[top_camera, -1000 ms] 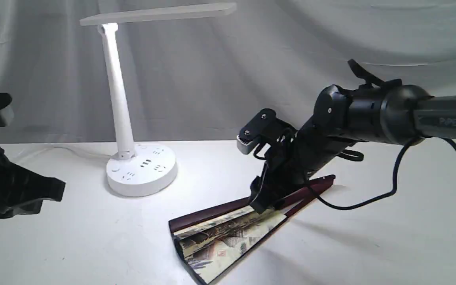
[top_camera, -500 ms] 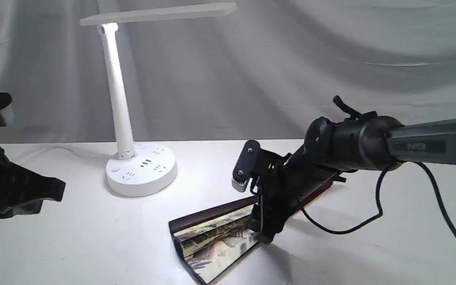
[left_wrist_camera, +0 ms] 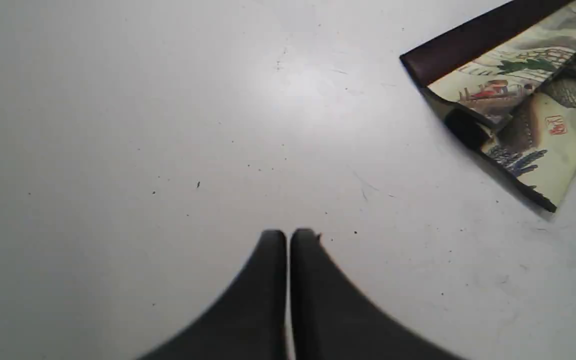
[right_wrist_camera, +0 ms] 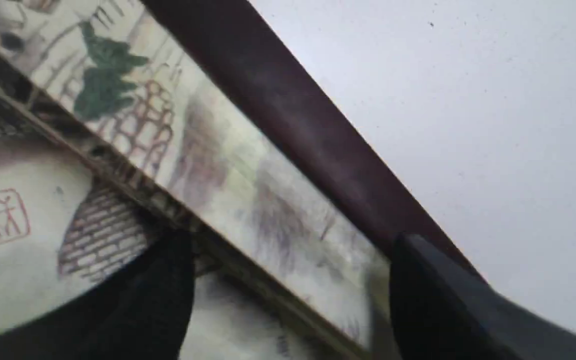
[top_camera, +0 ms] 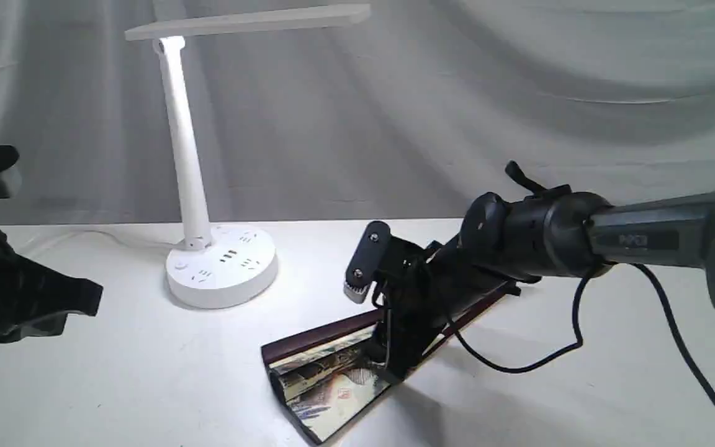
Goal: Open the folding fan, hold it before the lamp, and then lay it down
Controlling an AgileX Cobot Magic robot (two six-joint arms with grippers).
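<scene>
While one white lamp (top_camera: 187,174) stands far left, one fan (top_camera: 326,385) lies partly open near the middle of the table (top_camera: 115,372), with painted cream pleats and maroon guards. The right gripper (right_wrist_camera: 290,245) straddles it, spread wide; the left gripper (left_wrist_camera: 288,240) is clenched, empty.

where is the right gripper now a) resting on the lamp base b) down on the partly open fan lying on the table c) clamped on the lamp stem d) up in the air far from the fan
B: the right gripper, jaws apart, is down over the folding fan, which lies partly open on the table, apart from the lamp.
</scene>
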